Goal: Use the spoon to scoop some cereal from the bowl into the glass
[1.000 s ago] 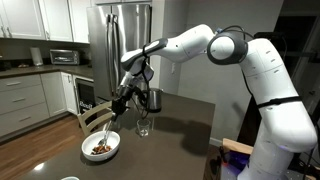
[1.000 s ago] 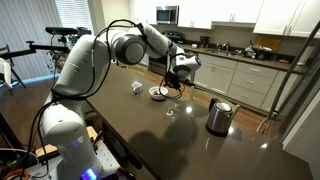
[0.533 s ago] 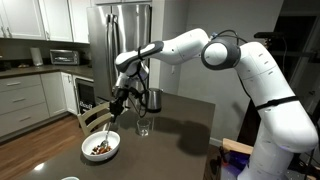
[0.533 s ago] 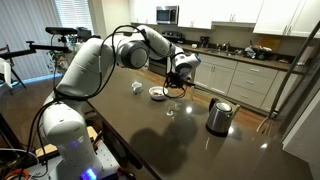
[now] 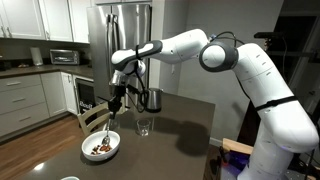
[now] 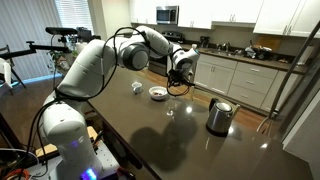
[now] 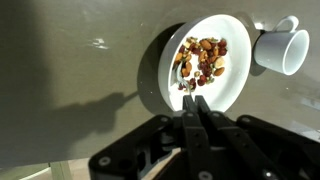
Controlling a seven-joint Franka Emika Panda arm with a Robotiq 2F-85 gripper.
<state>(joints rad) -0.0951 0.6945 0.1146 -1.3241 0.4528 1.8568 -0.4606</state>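
The gripper (image 5: pixel 116 102) is clamped shut on the top of the spoon (image 5: pixel 108 122), which slants down toward the bowl (image 5: pixel 100 155); whether its tip touches the cereal (image 7: pixel 200 62) I cannot tell. Slim, stiff and light, the spoon may twist in the jaws, so a grip high on the handle suits. The cereal is loose and likely to roll off. The bowl sits near the table (image 5: pixel 185 130) edge, with a small white cup (image 7: pixel 283 50) close beside it. Beyond it, across bare tabletop, stands the glass (image 5: pixel 144 127), fragile and wide-mouthed. The kettle (image 5: pixel 153 99) is farther back.
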